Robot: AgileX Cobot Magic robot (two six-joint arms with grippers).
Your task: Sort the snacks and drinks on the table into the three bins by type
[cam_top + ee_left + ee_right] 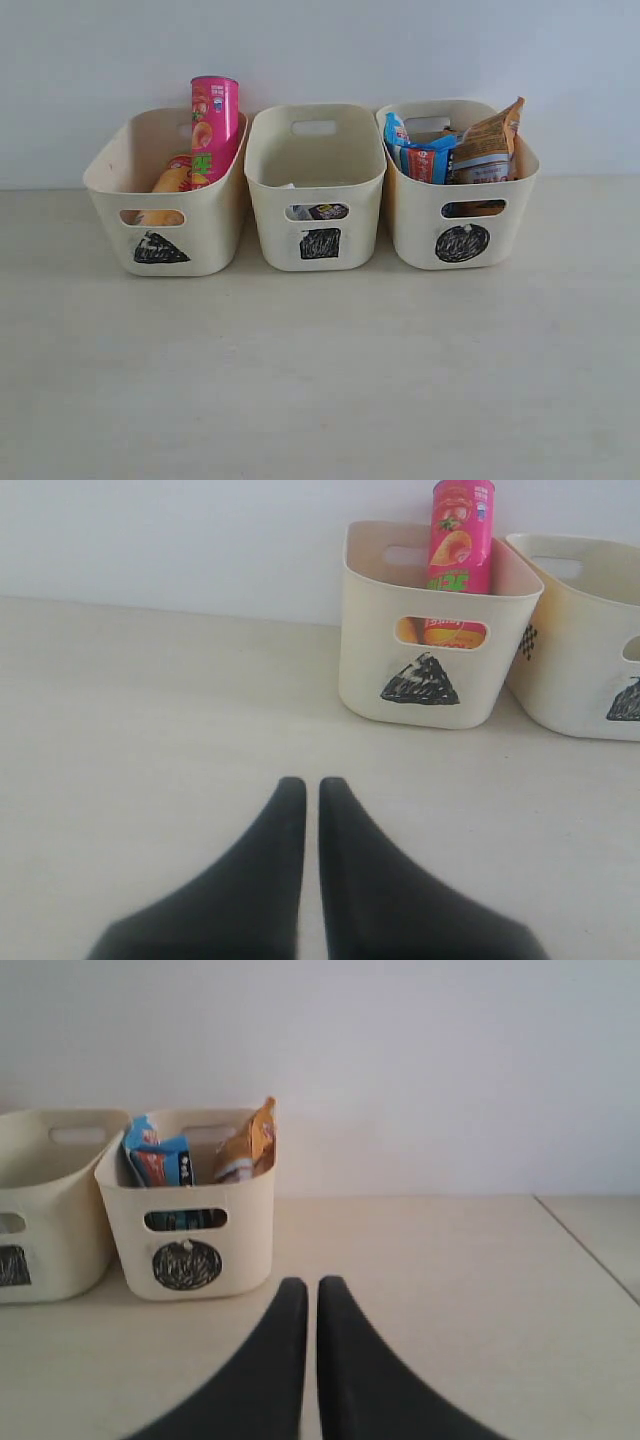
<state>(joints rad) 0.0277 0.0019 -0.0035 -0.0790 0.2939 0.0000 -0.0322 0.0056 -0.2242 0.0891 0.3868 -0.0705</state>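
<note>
Three cream bins stand in a row against the wall. The triangle bin (210,235) holds the upright pink chip tube (214,125) and a yellow-red tube (172,181) lying low inside. Through the square bin's (316,190) handle slot the drink cartons (318,211) show. The circle bin (420,225) holds the blue packet (418,155) and the orange-brown packet (487,145). My left gripper (303,783) is shut and empty over bare table, short of the triangle bin (375,630). My right gripper (304,1283) is shut and empty, just right of the circle bin (245,1230). Neither gripper shows in the exterior view.
A pale wall rises right behind the bins. A table seam or edge (585,1250) runs along the far right in the right wrist view. Bare tabletop (320,380) spreads in front of the bins.
</note>
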